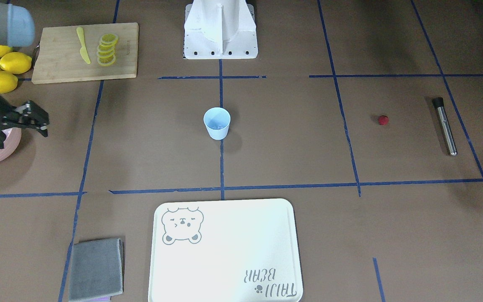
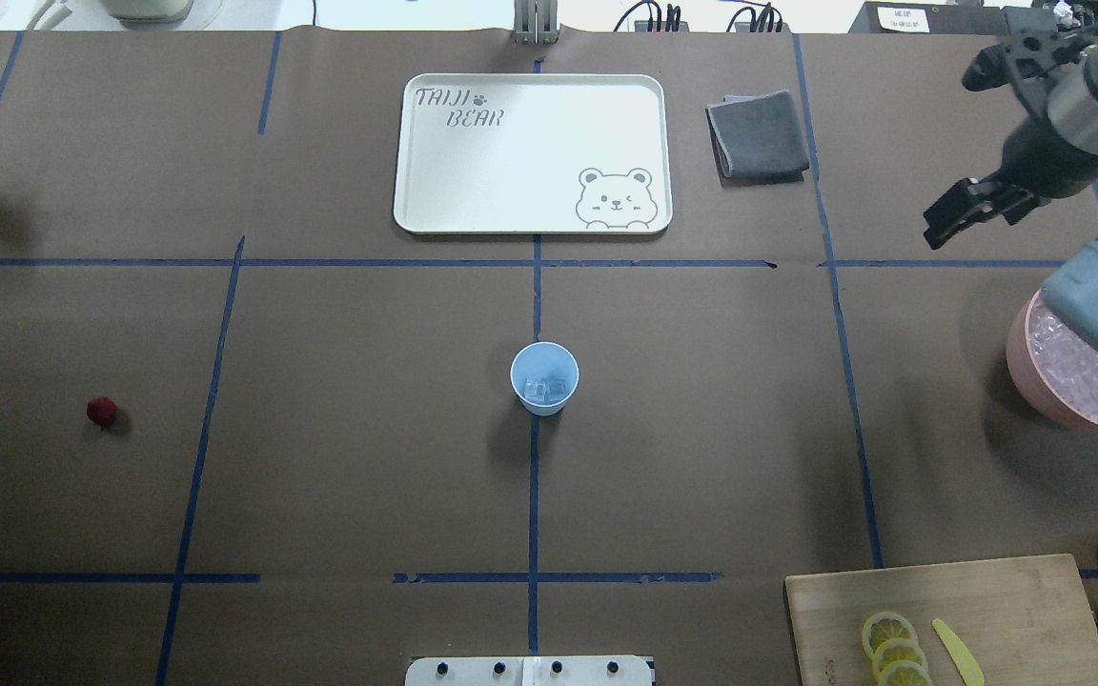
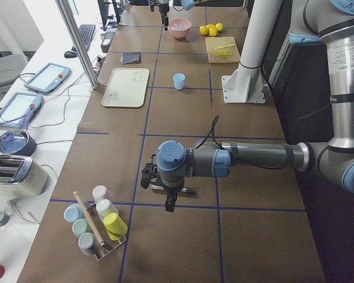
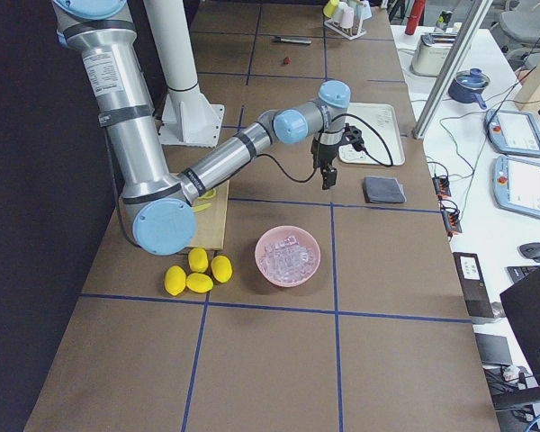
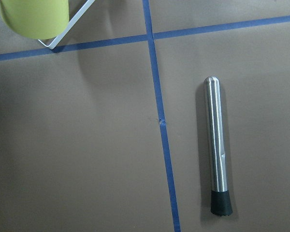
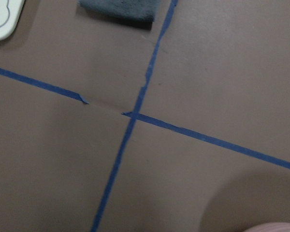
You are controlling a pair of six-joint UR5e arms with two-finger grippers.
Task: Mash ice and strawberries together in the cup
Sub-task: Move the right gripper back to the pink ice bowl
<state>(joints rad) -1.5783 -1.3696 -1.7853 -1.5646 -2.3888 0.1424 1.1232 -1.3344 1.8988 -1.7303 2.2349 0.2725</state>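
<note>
The small pale-blue plastic tumbler (image 2: pixel 544 378) is standing upright at the middle of the counter. A few clear ice cubes (image 2: pixel 549 389) are already lying in its bottom. The small round dark-red strawberry (image 2: pixel 102 411) is sitting well apart from the tumbler, on the robot's left side, near the steel muddler rod with a black rubber tip (image 5: pixel 216 145). The berry is likely soft and prone to rolling, so a light squeeze across its widest part is looking wisest. The tumbler is probably light and tippy, so it is calling for a steadying hold round its wall while the mashing presses down. The cubes are hard and slippery. The rod is stiff and smooth, and is best taken along the middle of its shaft. The right pincer (image 1: pixel 44 127) is hanging in the air near the large pink bowl (image 2: pixel 1021 367) of ice. Its jaws are looking parted, gripping and touching nothing. The left pincer (image 3: pixel 170 203) is pointing down over the muddler's end of the counter. It is showing only in the side view, but it is released.
</note>
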